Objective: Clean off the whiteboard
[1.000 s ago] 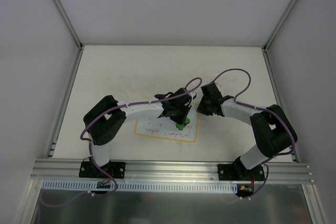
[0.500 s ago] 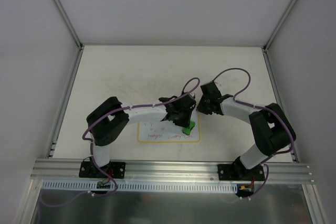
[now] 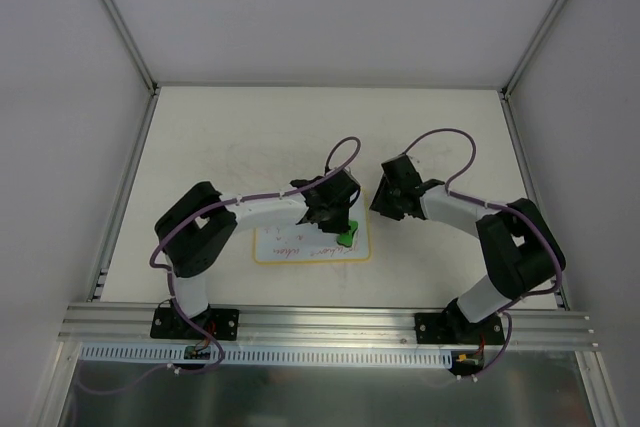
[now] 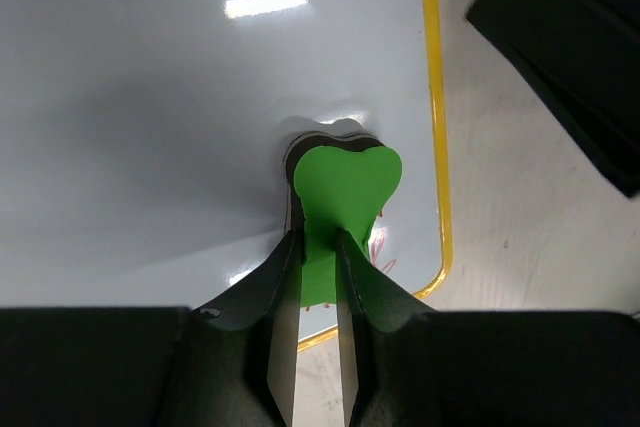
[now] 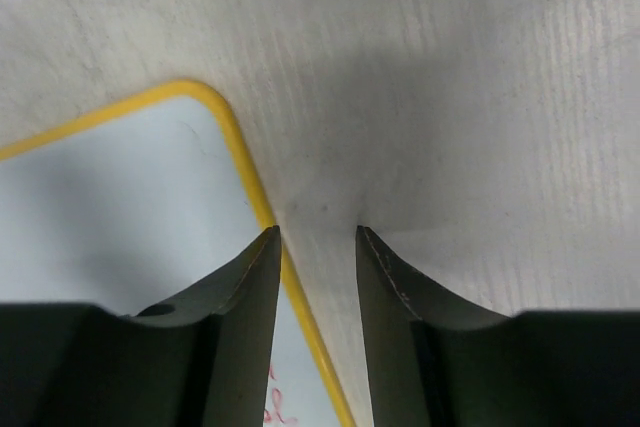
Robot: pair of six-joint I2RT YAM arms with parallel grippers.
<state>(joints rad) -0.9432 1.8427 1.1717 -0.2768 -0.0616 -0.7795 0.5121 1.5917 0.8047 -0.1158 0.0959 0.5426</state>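
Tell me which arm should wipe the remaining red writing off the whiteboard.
Left. The left gripper is shut on the green eraser, resting on the whiteboard; the right gripper holds nothing, at the board's yellow rim.

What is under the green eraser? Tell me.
The whiteboard: the green eraser, held by the left gripper, rests on its white face near the yellow rim. Red marks peek beside it; whatever lies directly beneath is covered.

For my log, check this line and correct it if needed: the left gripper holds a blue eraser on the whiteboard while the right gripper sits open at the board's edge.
One thing is wrong: the eraser is green, not blue, as the left wrist view shows. The rest stands: the left gripper holds it on the whiteboard, and the right gripper sits open at the board's edge.
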